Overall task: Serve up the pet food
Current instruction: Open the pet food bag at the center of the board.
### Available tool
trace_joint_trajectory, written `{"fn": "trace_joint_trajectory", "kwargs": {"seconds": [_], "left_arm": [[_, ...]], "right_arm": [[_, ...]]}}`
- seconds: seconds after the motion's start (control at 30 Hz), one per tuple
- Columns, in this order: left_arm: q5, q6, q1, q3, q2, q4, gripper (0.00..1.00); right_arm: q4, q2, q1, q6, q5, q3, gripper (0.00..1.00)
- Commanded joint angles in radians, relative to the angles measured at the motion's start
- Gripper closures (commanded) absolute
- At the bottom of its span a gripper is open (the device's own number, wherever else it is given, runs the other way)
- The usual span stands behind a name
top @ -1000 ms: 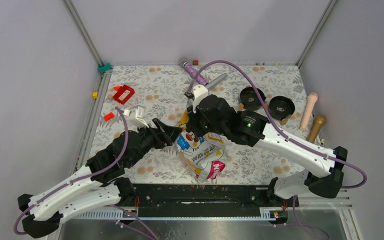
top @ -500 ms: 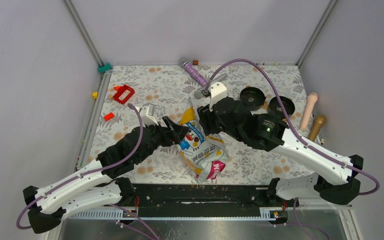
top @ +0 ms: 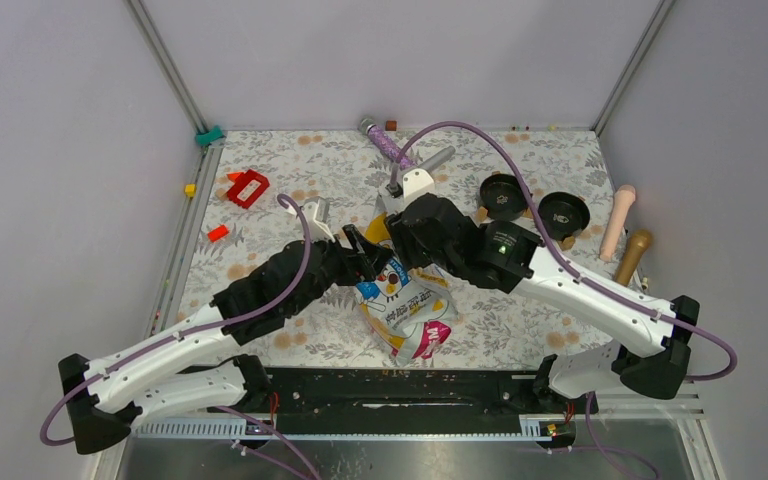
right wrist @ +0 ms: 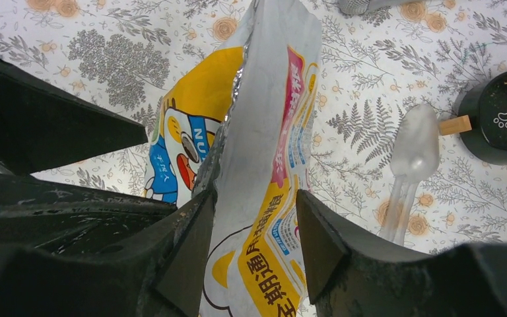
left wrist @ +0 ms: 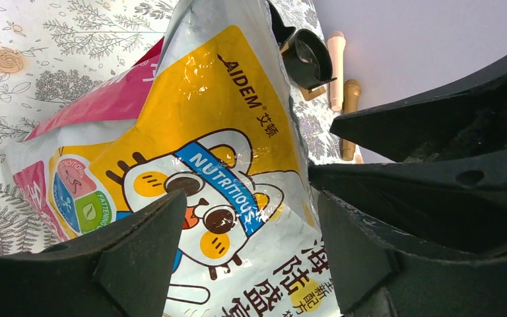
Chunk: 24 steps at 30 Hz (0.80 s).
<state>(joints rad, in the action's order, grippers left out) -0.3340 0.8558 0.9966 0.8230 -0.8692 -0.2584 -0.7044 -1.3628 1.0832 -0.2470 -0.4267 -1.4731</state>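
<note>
Floral table [top: 310,165] | 1 food bag [top: 405,310] | 2 black bowls [top: 505,195] | left gripper [left wrist: 249,198] spread | right gripper [right wrist: 254,198] straddles bag, grip unclear

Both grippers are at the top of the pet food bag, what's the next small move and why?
Probably close the right gripper on the glossy yellow-white-magenta bag: its silver-lined top edge sits between the open jaws, and the left gripper straddles the front panel, also open, so nothing grips the bag.
</note>
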Motion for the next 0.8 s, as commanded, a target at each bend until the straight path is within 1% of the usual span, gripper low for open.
{"fn": "trace_joint_trajectory", "kwargs": {"seconds": [0.0, 0.07, 0.2, 0.43, 0.53, 0.67, 0.77], "left_arm": [[0.002, -0.017, 0.002, 0.048, -0.001, 0.064, 0.27], [-0.002, -0.016, 0.003, 0.047, -0.002, 0.069, 0.27], [-0.013, -0.014, 0.001, 0.050, -0.009, 0.075, 0.27], [-0.048, 0.002, 0.000, 0.066, -0.044, 0.089, 0.31], [-0.045, 0.001, 0.000, 0.070, -0.061, 0.089, 0.34], [-0.053, 0.018, -0.001, 0.067, -0.068, 0.073, 0.44], [-0.061, 0.024, -0.001, 0.065, -0.070, 0.071, 0.47]], "right_arm": [[0.004, 0.006, -0.020, -0.018, -0.041, -0.022, 0.45], [0.014, 0.006, -0.025, -0.018, -0.034, -0.016, 0.45], [0.024, -0.007, -0.032, -0.029, 0.027, -0.003, 0.46], [0.025, -0.008, -0.035, -0.056, 0.016, 0.000, 0.48], [0.028, 0.002, -0.035, -0.066, 0.011, 0.006, 0.49], [0.034, 0.014, -0.035, -0.071, -0.016, 0.014, 0.50], [0.035, 0.019, -0.035, -0.073, -0.033, 0.017, 0.50]]}}
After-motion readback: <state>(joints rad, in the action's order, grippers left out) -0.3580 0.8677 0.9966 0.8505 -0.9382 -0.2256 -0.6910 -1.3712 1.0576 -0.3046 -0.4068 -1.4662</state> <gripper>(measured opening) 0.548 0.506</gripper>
